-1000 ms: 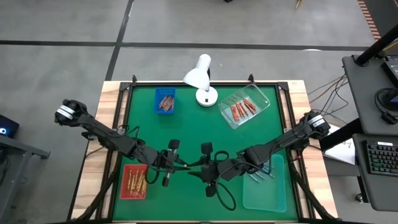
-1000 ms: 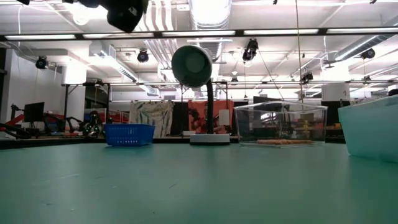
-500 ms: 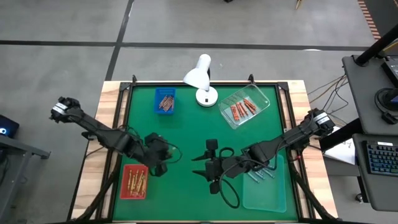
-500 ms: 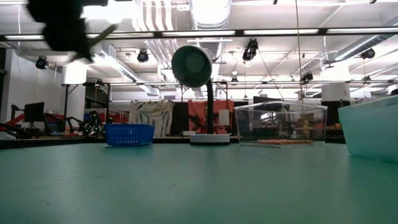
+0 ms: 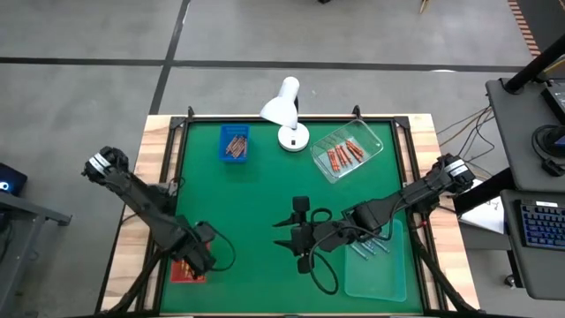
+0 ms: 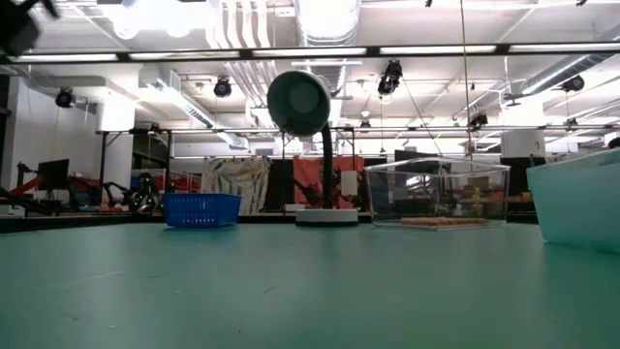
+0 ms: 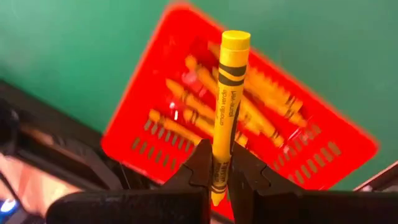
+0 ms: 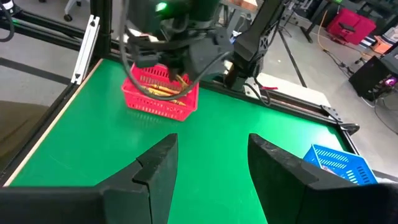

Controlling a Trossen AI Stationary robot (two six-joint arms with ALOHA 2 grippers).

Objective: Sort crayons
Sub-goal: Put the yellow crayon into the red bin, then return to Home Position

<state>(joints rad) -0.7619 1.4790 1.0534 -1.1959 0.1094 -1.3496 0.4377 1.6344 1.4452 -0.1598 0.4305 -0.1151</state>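
My left gripper (image 5: 199, 256) hangs over the red tray (image 7: 180, 43) at the table's near left, shut on a yellow crayon (image 7: 229, 93). Several yellow crayons (image 7: 261, 93) lie in that tray. My right gripper (image 5: 296, 237) is open and empty over the middle of the green mat; its fingers (image 8: 155, 171) show apart in the right wrist view, which also shows the red tray (image 8: 158, 93) under my left gripper. Orange-brown crayons lie in the blue tray (image 5: 234, 143), red ones in the clear tray (image 5: 346, 152), light ones in the pale tray (image 5: 375, 256). My left gripper pinches the yellow crayon near its pointed end (image 7: 219, 168) between its two fingers. The crayon's length runs on past the fingertips, its flat end (image 7: 236, 41) farthest out. It is lifted clear, above the red tray.
A white desk lamp (image 5: 284, 108) stands at the far middle of the mat. The mat's black frame (image 5: 168, 190) runs round the edges. Bare green mat lies between the trays.
My left gripper has gone from the middle of the mat toward the table's near left, ending over the red tray with the yellow crayon. My right gripper has drawn back slightly toward the right and then stayed still.
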